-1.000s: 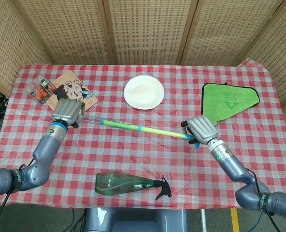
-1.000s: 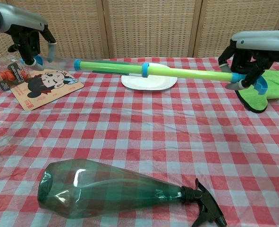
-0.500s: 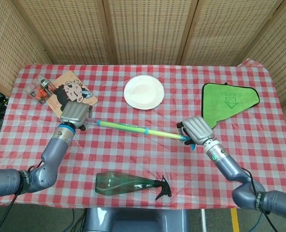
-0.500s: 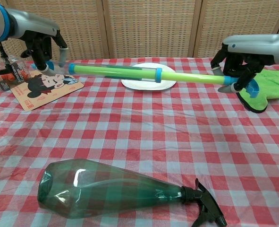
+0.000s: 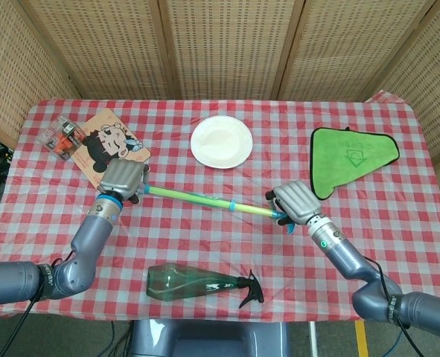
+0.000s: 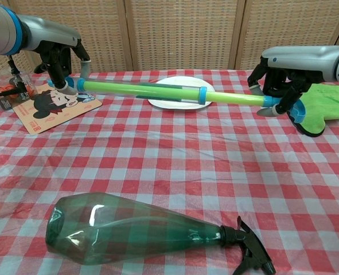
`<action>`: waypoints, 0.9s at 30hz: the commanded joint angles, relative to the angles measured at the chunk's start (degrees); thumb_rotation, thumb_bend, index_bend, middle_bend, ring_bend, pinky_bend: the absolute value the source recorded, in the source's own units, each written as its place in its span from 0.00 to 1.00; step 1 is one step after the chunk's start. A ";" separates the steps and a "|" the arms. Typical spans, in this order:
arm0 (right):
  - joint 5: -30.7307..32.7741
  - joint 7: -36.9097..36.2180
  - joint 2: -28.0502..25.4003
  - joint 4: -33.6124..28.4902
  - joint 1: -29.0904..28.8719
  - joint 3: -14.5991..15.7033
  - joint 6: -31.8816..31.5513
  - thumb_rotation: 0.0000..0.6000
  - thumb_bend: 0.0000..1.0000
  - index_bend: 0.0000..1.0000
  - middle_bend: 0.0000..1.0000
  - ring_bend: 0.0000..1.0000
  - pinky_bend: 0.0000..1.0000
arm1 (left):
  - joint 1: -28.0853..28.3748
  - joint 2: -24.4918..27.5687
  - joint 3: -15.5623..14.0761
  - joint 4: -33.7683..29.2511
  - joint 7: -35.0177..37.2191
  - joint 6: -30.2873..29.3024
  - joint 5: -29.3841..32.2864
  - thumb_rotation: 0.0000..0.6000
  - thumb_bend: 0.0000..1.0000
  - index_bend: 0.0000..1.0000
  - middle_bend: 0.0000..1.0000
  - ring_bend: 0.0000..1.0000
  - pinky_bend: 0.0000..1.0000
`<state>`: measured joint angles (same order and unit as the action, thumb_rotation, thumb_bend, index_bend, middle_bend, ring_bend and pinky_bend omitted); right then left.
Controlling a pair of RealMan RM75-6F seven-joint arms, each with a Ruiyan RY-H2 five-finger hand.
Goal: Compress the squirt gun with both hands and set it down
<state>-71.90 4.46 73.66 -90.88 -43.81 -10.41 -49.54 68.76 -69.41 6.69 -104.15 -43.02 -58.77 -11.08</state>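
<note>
The squirt gun [image 5: 197, 198] [image 6: 158, 90] is a long green tube with blue rings, held level above the checked tablecloth. My left hand [image 5: 123, 181] [image 6: 63, 60] grips its left end. My right hand [image 5: 292, 203] [image 6: 281, 77] holds the thin plunger end with its blue handle. The thin rod showing between the blue ring and my right hand is short. Both ends of the gun are in view at the hands.
A green spray bottle [image 5: 201, 283] [image 6: 140, 232] lies on its side near the front edge. A white plate [image 5: 221, 140] [image 6: 180, 98] sits behind the gun. A cartoon mat [image 5: 109, 140] and small packet [image 5: 62, 137] lie far left, a green cloth [image 5: 350, 152] far right.
Both hands have moved toward each other. The thin plunger rod has slid into the thick tube, so the gun is shorter, and the blue ring sits nearer my right hand.
</note>
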 commanded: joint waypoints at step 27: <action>0.41 0.67 2.54 2.25 -1.13 0.84 0.93 1.00 0.48 0.85 1.00 1.00 0.62 | -1.00 -2.94 0.55 0.12 0.58 -0.67 -0.77 1.00 0.33 0.50 0.89 0.82 0.70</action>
<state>-71.53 5.13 76.12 -88.76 -44.94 -9.63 -48.65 67.79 -72.30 7.26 -104.05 -42.43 -59.41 -11.83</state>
